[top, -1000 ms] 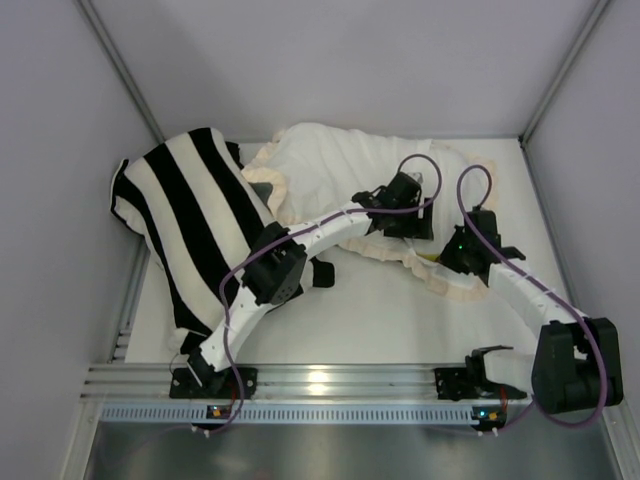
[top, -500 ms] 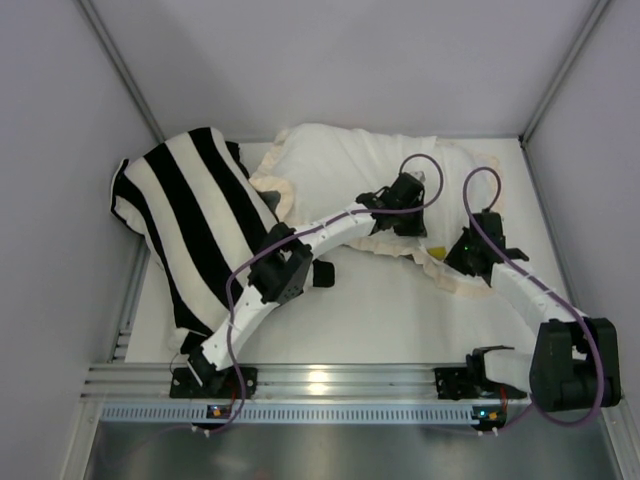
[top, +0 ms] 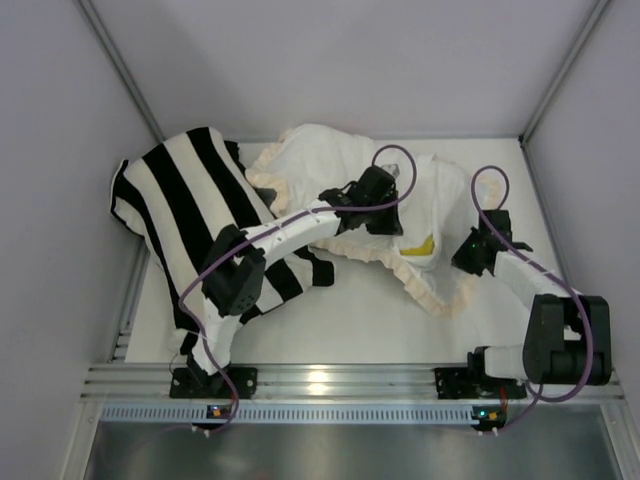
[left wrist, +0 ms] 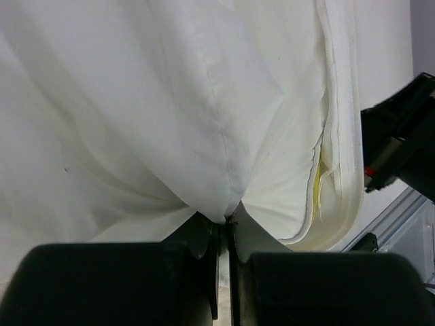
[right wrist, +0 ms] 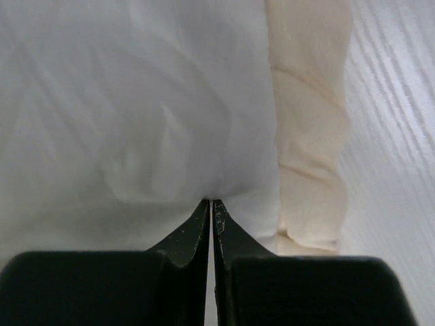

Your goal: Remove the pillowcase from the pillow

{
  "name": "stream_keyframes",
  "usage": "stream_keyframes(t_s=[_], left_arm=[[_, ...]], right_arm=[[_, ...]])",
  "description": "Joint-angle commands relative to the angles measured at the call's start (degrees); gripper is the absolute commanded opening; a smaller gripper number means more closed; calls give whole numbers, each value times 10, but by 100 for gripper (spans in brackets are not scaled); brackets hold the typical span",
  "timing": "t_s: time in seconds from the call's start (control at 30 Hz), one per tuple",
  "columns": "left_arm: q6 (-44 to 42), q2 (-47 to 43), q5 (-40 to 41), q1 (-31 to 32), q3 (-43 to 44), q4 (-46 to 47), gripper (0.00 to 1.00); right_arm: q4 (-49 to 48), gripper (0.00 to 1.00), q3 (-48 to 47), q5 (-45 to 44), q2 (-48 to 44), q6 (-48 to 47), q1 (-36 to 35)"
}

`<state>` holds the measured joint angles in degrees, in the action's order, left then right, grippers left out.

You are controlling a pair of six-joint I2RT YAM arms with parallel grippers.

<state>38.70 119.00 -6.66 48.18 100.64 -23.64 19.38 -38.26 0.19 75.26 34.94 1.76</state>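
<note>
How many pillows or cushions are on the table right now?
2. The striped cushion lies at the far left; the white pillow sits right of it, mostly wrapped in the pillowcase, only a yellow patch showing. I see no others.

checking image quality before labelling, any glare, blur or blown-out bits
top external: sharp, with one glare spot on the front rail; left wrist: pillowcase pale but well exposed, left fingers dark and out of focus; right wrist: cloth soft and low in contrast, right fingers black silhouettes

White links, black joints — left arm (top: 285,228), right arm (top: 522,278) alike; looping purple cables (top: 393,148); fingers (right wrist: 192,236) black, tapered.
</note>
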Motion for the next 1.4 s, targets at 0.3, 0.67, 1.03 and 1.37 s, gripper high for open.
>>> stream_keyframes(t_s=[0.3, 0.67, 1.03, 1.37], left_arm=[[-20, -79, -14, -11, -25, 25, 0], [-15, -45, -17, -10, 7, 33, 0], [-21, -40, -20, -10, 38, 32, 0], [-39, -32, -10, -24, 95, -2, 0]], right_arm=[[55, 54, -47, 139, -202, -49, -51], [152, 57, -163, 89, -85, -48, -90], [113, 40, -81, 25, -73, -30, -130], [122, 15, 6, 1, -153, -25, -132]])
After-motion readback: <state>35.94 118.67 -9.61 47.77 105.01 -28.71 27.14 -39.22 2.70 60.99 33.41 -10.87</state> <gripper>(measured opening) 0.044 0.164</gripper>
